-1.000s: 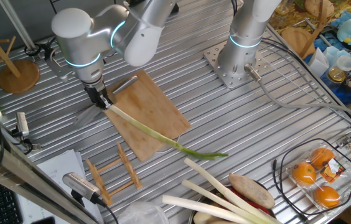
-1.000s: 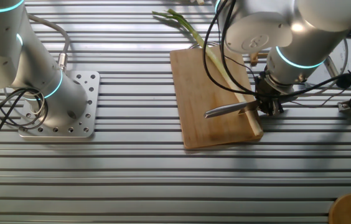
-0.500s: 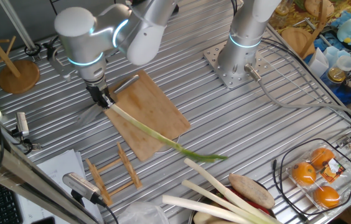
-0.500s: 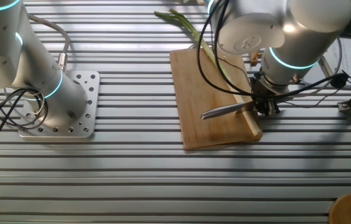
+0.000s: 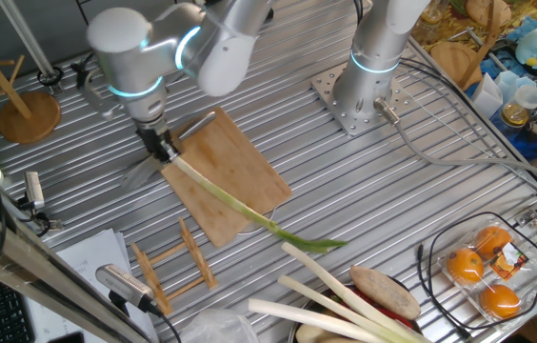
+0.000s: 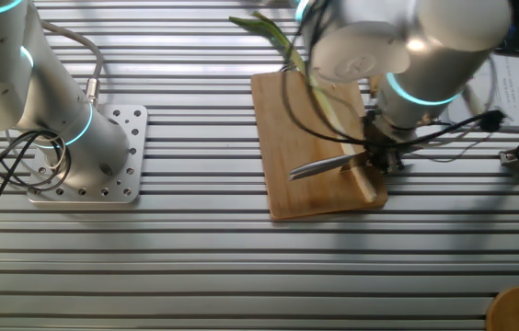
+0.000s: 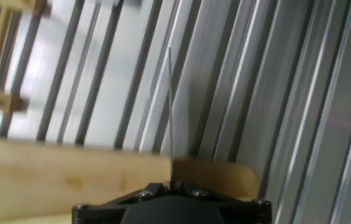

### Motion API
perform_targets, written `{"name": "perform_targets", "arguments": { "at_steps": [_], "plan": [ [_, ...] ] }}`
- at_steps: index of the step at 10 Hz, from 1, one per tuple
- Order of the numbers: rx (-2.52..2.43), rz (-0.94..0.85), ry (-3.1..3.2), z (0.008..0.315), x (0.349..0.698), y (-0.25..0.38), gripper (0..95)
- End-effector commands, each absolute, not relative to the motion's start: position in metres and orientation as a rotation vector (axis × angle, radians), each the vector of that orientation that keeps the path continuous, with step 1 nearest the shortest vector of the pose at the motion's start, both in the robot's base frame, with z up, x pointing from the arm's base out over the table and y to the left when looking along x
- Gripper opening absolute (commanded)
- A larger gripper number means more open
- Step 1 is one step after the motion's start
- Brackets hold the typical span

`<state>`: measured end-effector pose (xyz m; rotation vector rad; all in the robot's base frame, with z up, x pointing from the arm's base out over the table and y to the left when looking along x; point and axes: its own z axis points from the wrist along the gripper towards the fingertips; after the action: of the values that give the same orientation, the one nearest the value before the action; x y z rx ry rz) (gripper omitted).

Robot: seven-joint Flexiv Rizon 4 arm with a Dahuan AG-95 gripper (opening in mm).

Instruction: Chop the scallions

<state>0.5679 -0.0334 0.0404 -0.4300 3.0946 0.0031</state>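
One wire basket (image 5: 437, 250), table corner: packaged oranges (image 5: 483, 272) inside.

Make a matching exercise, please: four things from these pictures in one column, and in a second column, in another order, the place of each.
Things:
1. scallion
2. knife
3. oranges
4. wooden rack

Places:
A. in a wire basket
B. on the ribbed table, next to the cutting board
C. lying diagonally across the cutting board
D. held in the gripper

Pairs: 1-C, 2-D, 3-A, 4-B
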Motion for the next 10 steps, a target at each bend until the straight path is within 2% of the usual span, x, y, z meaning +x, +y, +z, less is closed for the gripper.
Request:
{"name": "perform_targets", "arguments": {
  "at_steps": [1, 10],
  "plan": [
    [-0.432, 0.007, 3.108, 0.028, 0.571, -0.032, 0.0],
    [-0.434, 0.007, 3.12, 0.028, 0.56, -0.036, 0.0]
  ]
}}
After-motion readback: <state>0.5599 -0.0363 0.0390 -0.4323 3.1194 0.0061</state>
